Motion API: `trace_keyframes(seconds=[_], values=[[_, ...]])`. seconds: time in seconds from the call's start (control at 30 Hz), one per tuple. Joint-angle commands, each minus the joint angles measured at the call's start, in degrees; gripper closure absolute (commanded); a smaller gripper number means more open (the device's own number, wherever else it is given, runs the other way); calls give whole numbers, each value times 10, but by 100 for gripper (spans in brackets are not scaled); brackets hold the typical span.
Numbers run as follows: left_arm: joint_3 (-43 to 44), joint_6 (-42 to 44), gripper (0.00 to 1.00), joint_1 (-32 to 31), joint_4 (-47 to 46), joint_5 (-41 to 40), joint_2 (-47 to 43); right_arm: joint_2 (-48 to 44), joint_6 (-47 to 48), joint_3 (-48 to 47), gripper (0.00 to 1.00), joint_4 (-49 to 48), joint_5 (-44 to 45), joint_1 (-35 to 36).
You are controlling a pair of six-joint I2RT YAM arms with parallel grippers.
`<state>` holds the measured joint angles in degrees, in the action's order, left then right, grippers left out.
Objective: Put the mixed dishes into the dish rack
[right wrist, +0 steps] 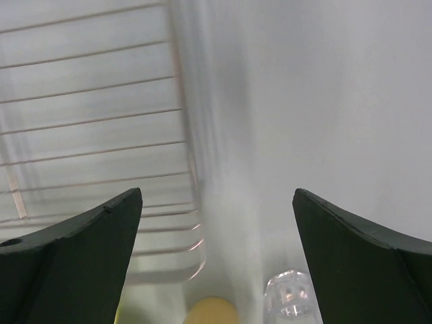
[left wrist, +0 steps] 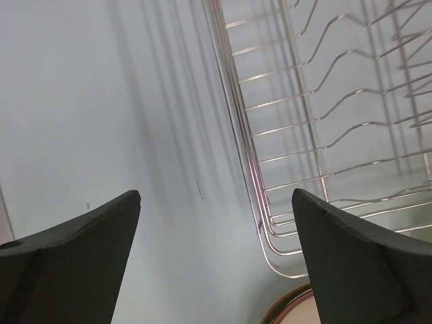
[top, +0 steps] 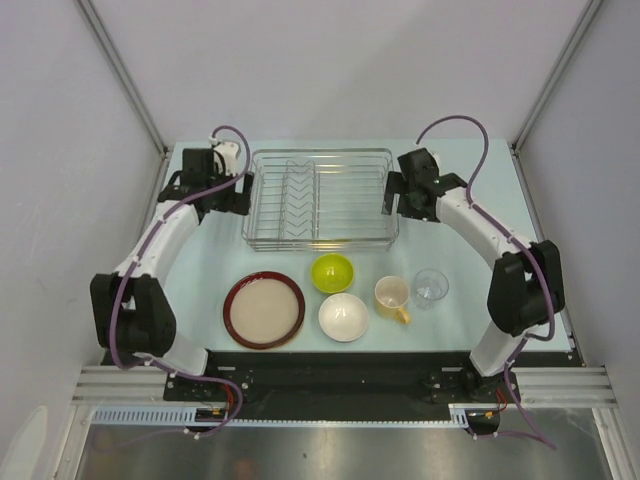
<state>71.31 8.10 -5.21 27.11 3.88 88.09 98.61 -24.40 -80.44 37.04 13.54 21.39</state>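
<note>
Left wrist view: left claw [left wrist: 216, 196] is hanging wide open, gripping nothing, just beside the left end of the dish rack [left wrist: 237, 135]. The rack's corner wires are showing to its right, and a sliver of the dark-red-rimmed plate [left wrist: 297, 312] is peeking in below.

Right wrist view: right claw [right wrist: 217, 192] is gaping just as wide, also empty, off the rack's right end. The pale yellow mug [right wrist: 210, 312] and small clear glass [right wrist: 289, 293] are lying beyond its fingertips, toward the arm's base.

Top view: rack is sitting at the far middle of the table [top: 200, 260], no dish showing in it, long axis running left to right between the claws. Dishes are waiting in a row on its near side, apart from both claws: plate at left, lime-green bowl [top: 333, 271] and white bowl [top: 343, 316] in the middle, mug and glass at right.

Judgement: loading is not yet begun. Either claw is needing to draw back toward its own base to reach a dish. Left arm is looking nearer the plate, right arm nearer mug and glass.
</note>
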Motion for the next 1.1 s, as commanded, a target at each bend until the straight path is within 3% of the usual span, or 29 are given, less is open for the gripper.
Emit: trace_keyframes(seconds=[0.0,0.2,0.37,0.5,0.77,1.07], values=[[48,9,0,1,48,28,-63,-87,19,-55,0,19,30,73],[21,19,0,0,66,24,-100,-126,-28,-17,4,39,14,202],[-2,21,0,2,75,22,-116,-84,5,-2,10,13,53,348],[-3,21,0,10,81,31,-126,-34,49,-2,12,-21,75,399],[2,27,0,35,91,43,-130,35,88,-9,18,-24,115,427],[1,22,0,48,88,47,-129,89,99,-9,32,-44,108,423]])
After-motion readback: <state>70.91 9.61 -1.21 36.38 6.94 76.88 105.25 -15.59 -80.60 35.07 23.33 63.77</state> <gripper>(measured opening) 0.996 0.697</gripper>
